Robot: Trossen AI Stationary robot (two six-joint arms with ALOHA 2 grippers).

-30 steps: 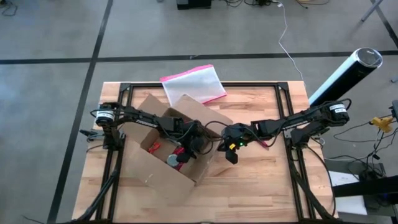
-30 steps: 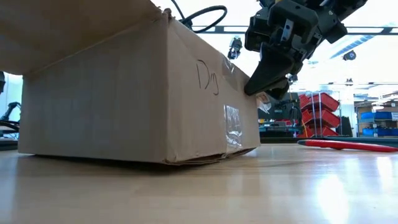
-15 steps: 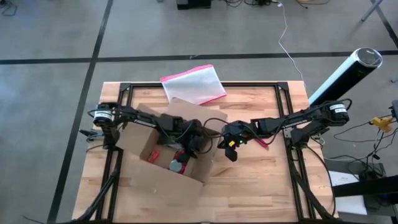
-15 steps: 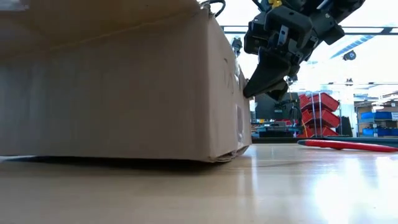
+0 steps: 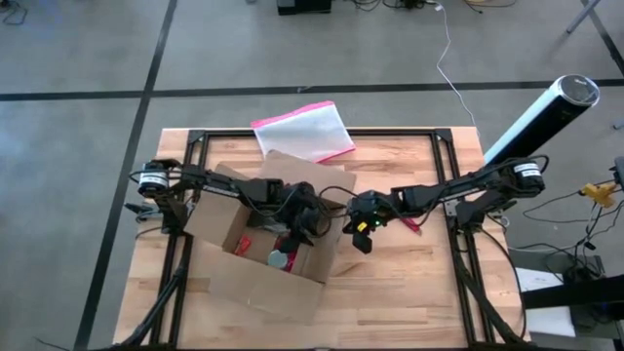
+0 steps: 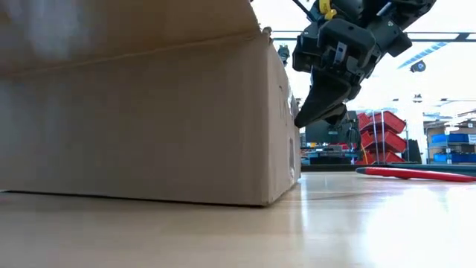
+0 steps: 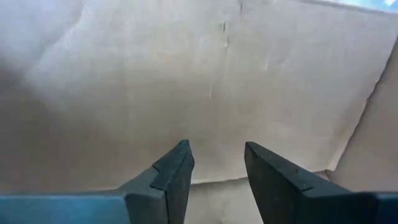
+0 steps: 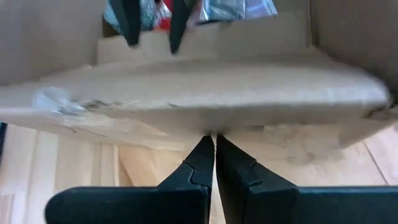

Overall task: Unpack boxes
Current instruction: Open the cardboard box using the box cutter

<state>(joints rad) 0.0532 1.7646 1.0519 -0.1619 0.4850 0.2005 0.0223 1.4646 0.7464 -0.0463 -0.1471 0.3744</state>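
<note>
A: The box (image 5: 263, 249) sits on the left half of the tabletop (image 5: 419, 292), flaps up and open at the top, and it's by far the biggest thing there. A pink-edged pouch (image 5: 304, 131) lies at the far edge, right up against the box's far flap.

B: Where's the left gripper (image 5: 300, 232)?

A: Reached down inside the box. In its wrist view its fingers (image 7: 171, 174) stand narrowly apart with nothing between them, pointing at a bare cardboard wall.

B: And the right gripper (image 5: 361, 237)?

A: Just outside the box's right wall. In its wrist view its fingers (image 8: 202, 163) are pressed together, holding nothing, tips near the edge of that wall. The low view shows it hanging above the tabletop beside the box's corner.

B: What's in the box?

A: From above, red items (image 5: 244, 242) and something round and grey (image 5: 280, 259), lying loose on the bottom. I can't name them.

B: So which step is this?

A: I'd say the reach for the first item. Nothing is out yet; only a red tool (image 6: 413, 173) lies on the tabletop to the right.

B: Next move?

A: Probably the left gripper needs to turn from the wall toward the contents, spread wider and come down over one piece. The right could steady the wall so the light box doesn't slide.
</note>
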